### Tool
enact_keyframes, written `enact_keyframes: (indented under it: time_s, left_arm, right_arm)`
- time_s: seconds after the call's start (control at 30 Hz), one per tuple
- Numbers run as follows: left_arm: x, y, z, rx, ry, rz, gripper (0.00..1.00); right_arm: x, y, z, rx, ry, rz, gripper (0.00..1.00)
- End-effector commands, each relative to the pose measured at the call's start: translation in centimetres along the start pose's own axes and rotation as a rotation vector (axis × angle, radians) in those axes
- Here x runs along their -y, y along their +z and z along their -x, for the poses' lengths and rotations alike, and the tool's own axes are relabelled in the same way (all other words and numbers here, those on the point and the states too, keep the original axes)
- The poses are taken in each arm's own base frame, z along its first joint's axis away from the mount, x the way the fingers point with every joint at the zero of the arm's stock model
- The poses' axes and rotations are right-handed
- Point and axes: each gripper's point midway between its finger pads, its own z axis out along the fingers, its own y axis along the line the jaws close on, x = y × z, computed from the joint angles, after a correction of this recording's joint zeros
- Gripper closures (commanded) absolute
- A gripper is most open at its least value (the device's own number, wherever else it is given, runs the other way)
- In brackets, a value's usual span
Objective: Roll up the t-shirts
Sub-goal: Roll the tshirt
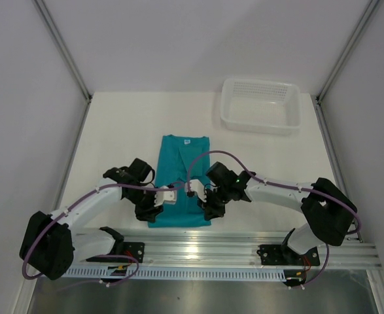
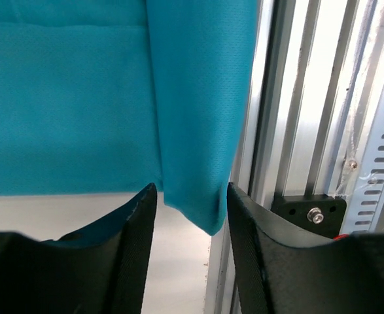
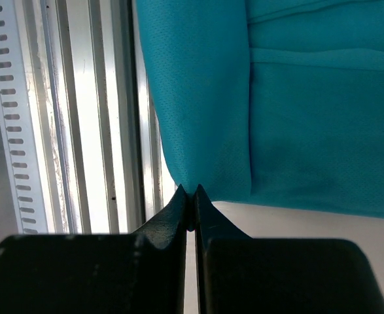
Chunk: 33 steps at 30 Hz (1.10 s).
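T-shirt (image 1: 182, 171), teal and folded into a long narrow strip, lies flat on the white table (image 1: 113, 131) with its neck label at the far end and its near hem between the two arms. At that hem, the left gripper (image 1: 150, 211) stands about half open, a loose fold of the cloth hanging in the gap between its black fingers (image 2: 136, 229). The wrist view shows the fold (image 2: 198, 131) close to both pads, with a sliver of daylight on the left side, so the jaws enclose the fabric without clamping it. The right gripper (image 1: 211, 210), just across the hem from the left one, has its jaws pressed together. Its wrist camera shows the tips (image 3: 193, 193) meeting on the very corner of a raised flap of the t-shirt (image 3: 205, 98), which rises from that pinch point; how much cloth sits inside the pinch cannot be told. Beyond both sets of jaws, the rest of the garment spreads smooth, a straight fold line running across it. Beside each gripper, on the side away from the shirt, runs the ribbed aluminium rail (image 1: 244, 252) that carries the arm bases, seen bright in the right wrist view (image 3: 93, 118). A white basket (image 1: 257, 124) sits well beyond the right jaws at the table's far corner, apart from the shirt.
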Motion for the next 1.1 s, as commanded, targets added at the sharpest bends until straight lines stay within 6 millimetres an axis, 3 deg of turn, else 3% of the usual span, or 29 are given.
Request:
enact_keyframes:
  time_s: [0.0,0.2,0.3,0.4,0.5,0.53,0.57,0.73,0.9,1.07]
  left_arm:
    - [0.1,-0.7,2.4,0.099,0.045,-0.027,0.49]
    - [0.5,-0.3,2.4,0.103,0.023,-0.060,0.41]
    - [0.3,0.4,1.5,0.062,-0.011,-0.080,0.41]
    - [-0.2,0.7,1.0,0.032,-0.040,-0.073,0.48]
    - [-0.4,0.8,0.8,0.007,-0.072,-0.084,0.77]
    - [-0.6,0.7,0.8,0.004,-0.082,-0.083,0.96]
    - [-0.7,0.4,0.9,0.008,-0.096,-0.075,0.99]
    - [0.2,-0.4,1.0,0.026,-0.108,-0.071,0.99]
    - [1.9,-0.7,0.8,0.029,-0.125,-0.120,0.99]
    - [-0.5,-1.1,2.3,0.037,-0.162,-0.082,0.98]
  right_arm:
    - [0.0,-0.3,1.1,0.026,0.034,0.055,1.00]
    - [0.6,-0.3,0.9,0.029,0.061,0.049,1.00]
    - [0.8,-0.3,0.9,0.030,0.074,0.043,1.00]
    - [1.0,-0.4,1.0,0.039,0.085,0.040,1.00]
    - [1.2,-0.6,1.1,0.046,0.091,0.033,1.00]
    - [1.2,-0.7,1.1,0.045,0.093,0.030,1.00]
    - [1.2,-0.8,1.0,0.037,0.098,0.024,1.00]
    - [0.2,-1.2,0.8,0.023,0.109,0.028,1.00]
    - [-2.4,-1.1,1.0,0.004,0.084,0.096,1.00]
    - [-0.1,-1.9,1.3,0.020,0.131,0.065,1.00]
